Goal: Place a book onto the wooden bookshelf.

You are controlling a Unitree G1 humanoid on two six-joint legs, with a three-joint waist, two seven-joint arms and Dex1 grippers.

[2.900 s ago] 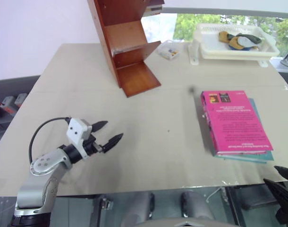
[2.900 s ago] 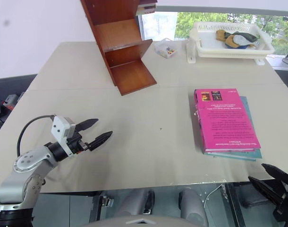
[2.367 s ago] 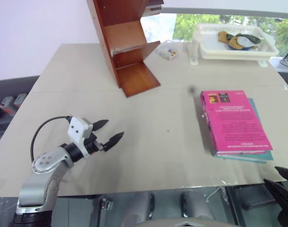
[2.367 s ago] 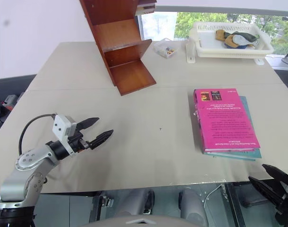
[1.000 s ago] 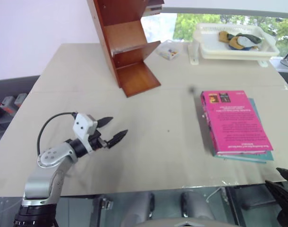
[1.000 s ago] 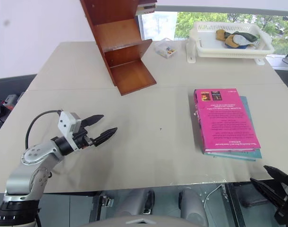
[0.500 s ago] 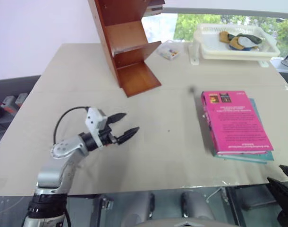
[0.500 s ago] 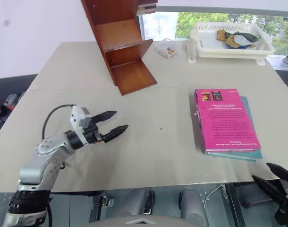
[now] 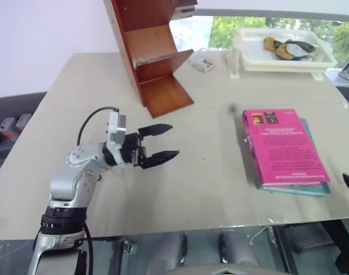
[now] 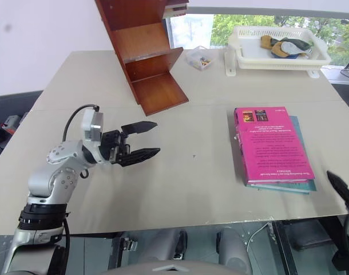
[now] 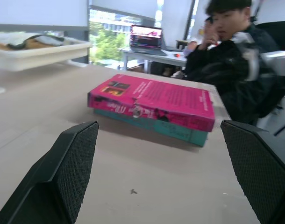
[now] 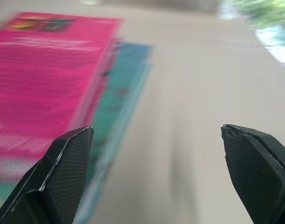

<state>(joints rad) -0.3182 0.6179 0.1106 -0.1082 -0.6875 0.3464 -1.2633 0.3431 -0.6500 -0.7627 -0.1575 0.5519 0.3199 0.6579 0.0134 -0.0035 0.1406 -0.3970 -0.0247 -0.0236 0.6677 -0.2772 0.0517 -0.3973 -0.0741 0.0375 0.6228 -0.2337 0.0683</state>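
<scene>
While the book (image 9: 284, 148) lies flat on the right side of the pale, matte worktop (image 9: 203, 183), its thin glossy magenta cover faces up with two small dark pictures and lines of small text at the far end. It rests slightly askew on a teal-green book (image 9: 312, 189) of similar size, whose edge peeks out along the right and near sides. At the far left of the worktop stands the wooden bookshelf (image 9: 149, 54), reddish-brown and polished, with slanted open tiers and a smooth board sloping down to the surface. A white plastic tray (image 9: 283, 57) with slotted walls sits at the far right corner, holding a few soft items, and a small clear box (image 9: 203, 62) lies between it and the bookshelf. The left end effector (image 9: 162, 142) hovers over the left half of the worktop, its two black, cross-hatched fingers (image 11: 67, 172) spread wide apart and gripping nothing, pointing across toward the book. The right end effector (image 12: 156, 172) is near the worktop's front right corner, beside the near end of the two books, its fingers likewise far apart and empty. Broad bare surface lies between the left end effector and the book, and between the book and the bookshelf. A person (image 11: 231, 60) in dark clothes sits beyond the worktop's right edge.
</scene>
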